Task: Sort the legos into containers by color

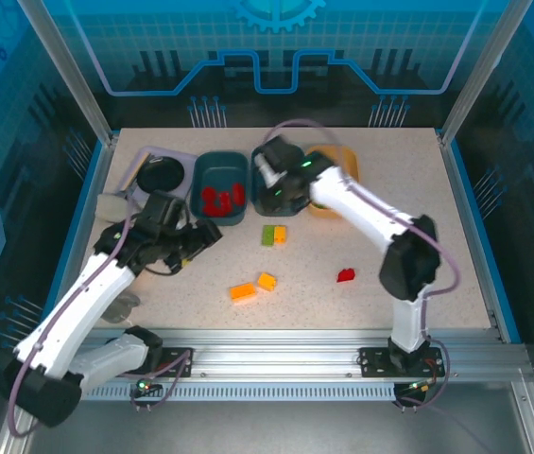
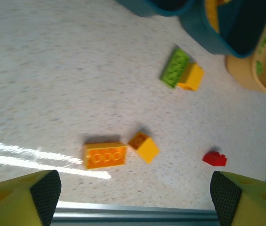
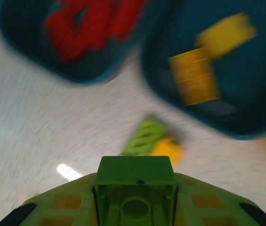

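Speckled beige table [image 1: 389,189], blue-walled enclosure. Tubs along the far side: teal tub [image 1: 221,168] with red bricks [image 1: 219,199]; second teal tub [image 3: 255,94] with yellow bricks [image 3: 194,77]; orange tub [image 1: 349,165] rightmost. Left claw [image 2: 135,190], spread wide above the table. Right claw [image 3: 135,202], pinching the held green brick [image 3: 135,172] near the teal tubs. Loose on the table: orange brick [image 2: 104,155] just beside a yellow brick [image 2: 144,147]; loose green brick [image 2: 175,68] touching another yellow one [image 2: 190,76]; single red brick [image 2: 214,158] apart.

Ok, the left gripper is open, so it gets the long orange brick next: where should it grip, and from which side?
Probably from straight above, closing on the long orange brick across its two long side walls at mid-length. It lies flat with both long sides free, while the small yellow brick crowds one short end, so an end-to-end grip would likely bump it.
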